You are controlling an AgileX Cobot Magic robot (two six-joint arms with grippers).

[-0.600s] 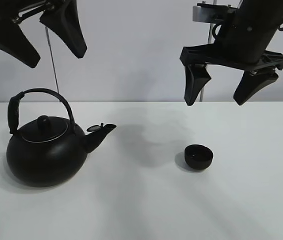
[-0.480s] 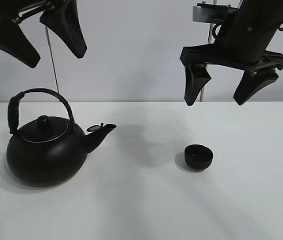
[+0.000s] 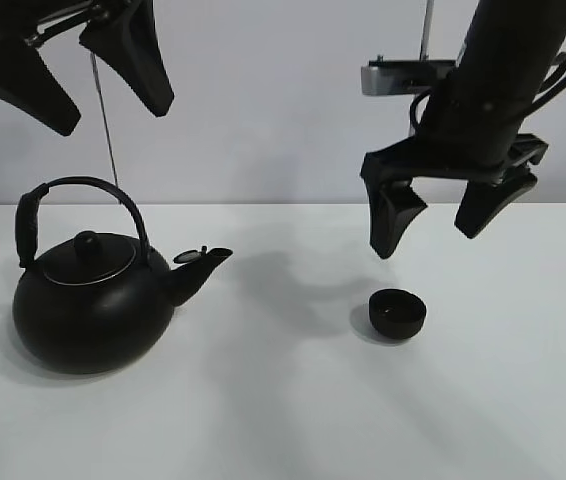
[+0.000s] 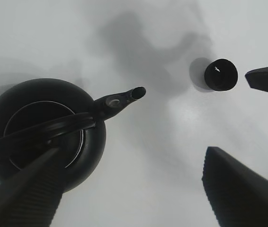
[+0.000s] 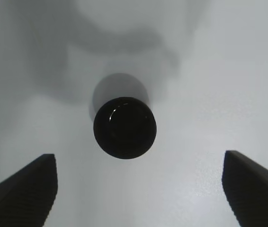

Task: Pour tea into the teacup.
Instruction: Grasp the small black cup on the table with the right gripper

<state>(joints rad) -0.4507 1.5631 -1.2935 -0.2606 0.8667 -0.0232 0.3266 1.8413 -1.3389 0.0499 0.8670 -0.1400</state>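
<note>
The teacup (image 3: 397, 312) stood upright on the white table (image 3: 283, 430), a little toward the right edge from the middle and roughly halfway between the far and near edges. It was a small black bowl-shaped cup with nothing touching it. The right gripper (image 3: 427, 240) hung just above it, pointing down, its two fingers spread wide. In the right wrist view the teacup (image 5: 124, 127) lay between the parted fingers of the right gripper (image 5: 138, 158), clear of both, and its inside was too dark to tell whether it held anything.

The black kettle (image 3: 93, 305) sat nearer the left edge, well apart from the cup, lid on and arched handle upright. Its spout pointed toward the right edge, roughly at the cup. The left gripper (image 3: 113, 118) hovered high over the kettle, fingers also spread wide and holding nothing. From the left wrist camera the kettle (image 4: 39, 132) showed under one finger of the left gripper (image 4: 133, 153), with the teacup (image 4: 220, 74) off beyond the spout
</note>
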